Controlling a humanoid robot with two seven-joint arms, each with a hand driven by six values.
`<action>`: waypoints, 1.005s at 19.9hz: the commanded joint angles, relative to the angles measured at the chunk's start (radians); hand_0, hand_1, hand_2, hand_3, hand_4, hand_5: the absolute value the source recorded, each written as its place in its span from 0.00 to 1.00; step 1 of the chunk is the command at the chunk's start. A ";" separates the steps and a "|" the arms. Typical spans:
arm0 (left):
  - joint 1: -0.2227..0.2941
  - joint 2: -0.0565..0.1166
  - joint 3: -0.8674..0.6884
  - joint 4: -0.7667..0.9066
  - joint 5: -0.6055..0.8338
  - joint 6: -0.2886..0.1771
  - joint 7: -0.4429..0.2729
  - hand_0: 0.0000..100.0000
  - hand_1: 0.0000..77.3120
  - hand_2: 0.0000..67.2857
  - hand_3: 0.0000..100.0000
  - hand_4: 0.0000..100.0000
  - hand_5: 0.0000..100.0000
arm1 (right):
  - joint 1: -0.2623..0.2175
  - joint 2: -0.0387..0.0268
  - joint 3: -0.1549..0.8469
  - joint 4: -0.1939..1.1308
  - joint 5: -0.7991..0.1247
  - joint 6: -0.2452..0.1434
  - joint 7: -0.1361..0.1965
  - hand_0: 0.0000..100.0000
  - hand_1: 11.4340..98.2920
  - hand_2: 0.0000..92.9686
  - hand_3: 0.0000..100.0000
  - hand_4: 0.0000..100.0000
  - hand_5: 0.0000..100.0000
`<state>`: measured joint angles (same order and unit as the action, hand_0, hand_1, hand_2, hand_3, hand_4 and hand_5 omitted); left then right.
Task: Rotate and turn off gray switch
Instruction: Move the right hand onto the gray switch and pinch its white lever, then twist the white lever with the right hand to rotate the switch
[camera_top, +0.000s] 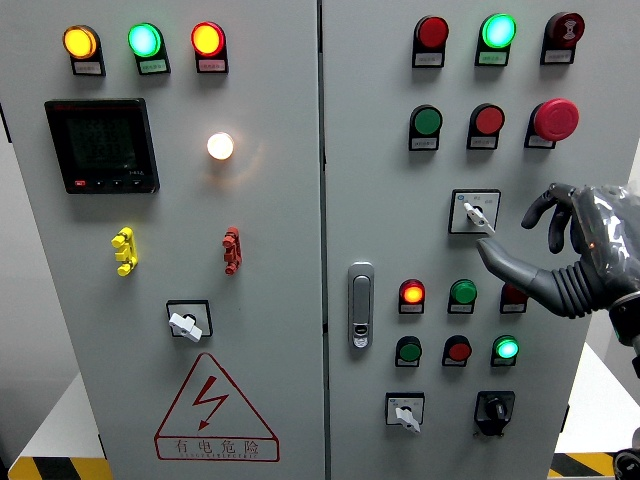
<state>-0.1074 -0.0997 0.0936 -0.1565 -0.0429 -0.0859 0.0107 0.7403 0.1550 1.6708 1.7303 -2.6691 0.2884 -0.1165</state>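
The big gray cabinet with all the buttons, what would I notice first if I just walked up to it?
Probably the glowing lights: the bright white lamp on the left door, plus the yellow, green and red lights along the top. Next, the robot's dark right hand at the right edge, its thumb touching the gray switch. The red lightning warning triangle at bottom left stands out too.

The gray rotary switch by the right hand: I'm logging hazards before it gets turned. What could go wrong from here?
1. The right hand meets the gray rotary switch with little more than a fingertip at the knob's lower right, so it may slip off.
2. The red mushroom button sits just above the curled fingers; lifting could bump it.
3. The red pilot light is partly hidden behind the hand.
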 joint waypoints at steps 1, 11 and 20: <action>0.000 0.000 0.000 0.000 0.000 0.000 0.000 0.34 0.00 0.18 0.22 0.12 0.12 | 0.007 0.0000 -0.006 -0.018 -0.002 0.000 -0.002 0.00 0.28 0.67 0.92 1.00 0.95; 0.000 0.000 0.000 0.000 0.000 0.000 0.000 0.34 0.00 0.18 0.22 0.12 0.12 | 0.037 0.0000 -0.020 -0.070 -0.003 0.000 -0.002 0.00 0.27 0.67 0.92 1.00 0.94; 0.000 0.000 0.000 0.000 0.000 0.000 0.000 0.34 0.00 0.18 0.22 0.12 0.12 | 0.059 0.0000 -0.032 -0.106 -0.005 0.000 -0.002 0.00 0.26 0.67 0.92 1.00 0.94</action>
<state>-0.1074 -0.0997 0.0936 -0.1565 -0.0430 -0.0859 0.0107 0.7981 0.1547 1.6446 1.6304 -2.6733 0.2883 -0.1182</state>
